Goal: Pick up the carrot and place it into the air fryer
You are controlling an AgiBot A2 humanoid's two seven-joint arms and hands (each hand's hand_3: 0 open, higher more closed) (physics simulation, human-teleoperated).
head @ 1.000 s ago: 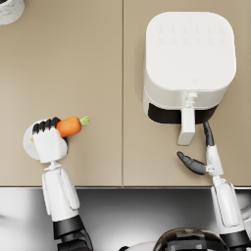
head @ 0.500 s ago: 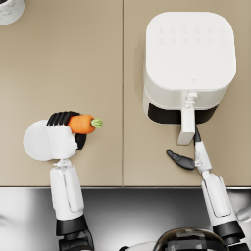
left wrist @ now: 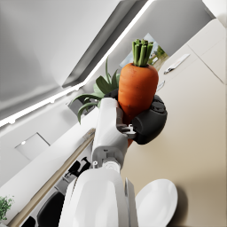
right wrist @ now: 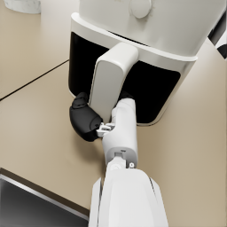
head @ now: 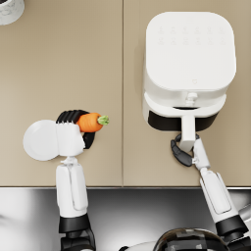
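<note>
While holding the carrot point(head: 89, 122) in the left hand point(head: 73, 132), fingers closed round the root with the green stub pointing toward the fryer point(head: 188, 68), keep it lifted clear of the counter point(head: 59, 59), just beside the plate point(head: 40, 140). Well apart from the fryer across the counter seam.

Meanwhile, at the right hand point(head: 182, 151), note contact with the lower end of the drawer handle point(head: 188, 128); dark fingers point(right wrist: 84, 122) curl at both sides of the handle, yet a full wrap cannot be told from either view, so treat the grasp as unconfirmed.

Procedure for the step in hand, as judged:
- Confirm a firm hold on the handle before pulling.
- Pull straight along the drawer axis, toward the counter edge; avoid sideways load that could skew the drawer or shift the fryer body.
- Open far enough to expose the basket fully.
- Keep the carrot high and still until the drawer stands open.
- Then carry it across above rim height and lower before release.

Risk: slipping off the smooth handle under a partial grip.
</note>
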